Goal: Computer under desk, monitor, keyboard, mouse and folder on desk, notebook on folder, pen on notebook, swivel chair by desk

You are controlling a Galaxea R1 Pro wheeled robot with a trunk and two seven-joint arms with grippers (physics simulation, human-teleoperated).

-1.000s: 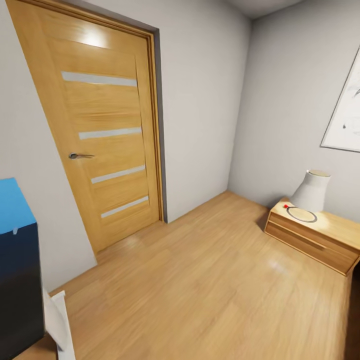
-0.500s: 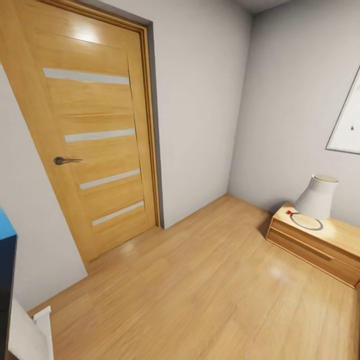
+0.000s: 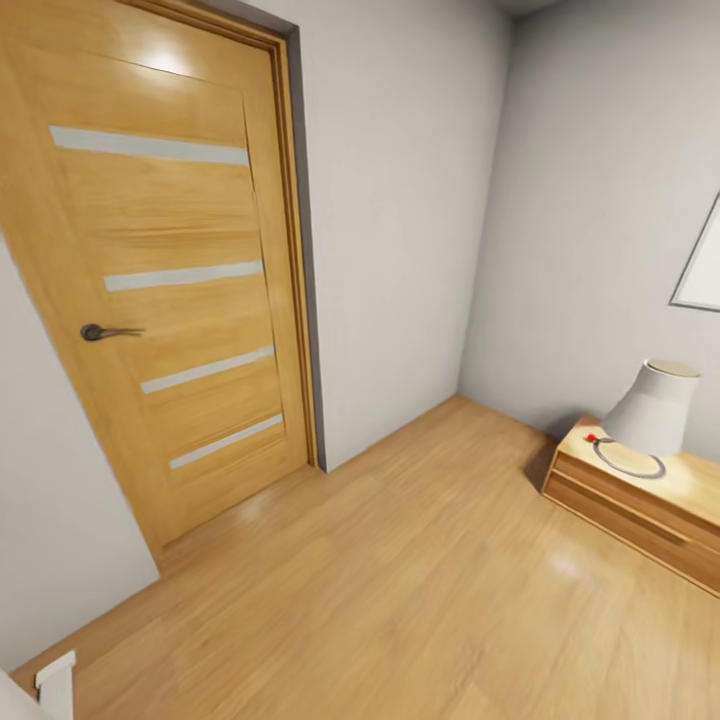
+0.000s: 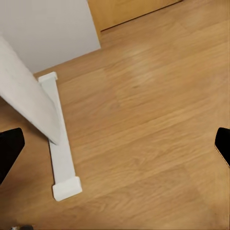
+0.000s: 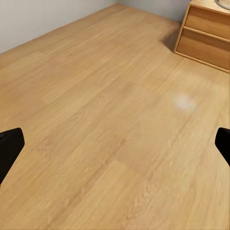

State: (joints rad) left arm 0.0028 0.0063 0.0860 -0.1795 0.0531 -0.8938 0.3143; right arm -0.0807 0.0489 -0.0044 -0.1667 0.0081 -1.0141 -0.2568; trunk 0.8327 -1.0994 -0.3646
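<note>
Ahead of me stands a closed wooden door [image 3: 165, 270] with a dark lever handle [image 3: 105, 332], set in a grey wall. A low wooden cabinet [image 3: 640, 505] sits in the far corner with a white lamp [image 3: 657, 408] on top. My left claw [image 4: 115, 146] hangs over the wood floor [image 3: 400, 590] with its fingers spread wide, holding nothing; below it lies a white leg with a flat foot [image 4: 60, 153], possibly part of the table. My right claw [image 5: 115, 146] is likewise spread wide over bare floor.
</note>
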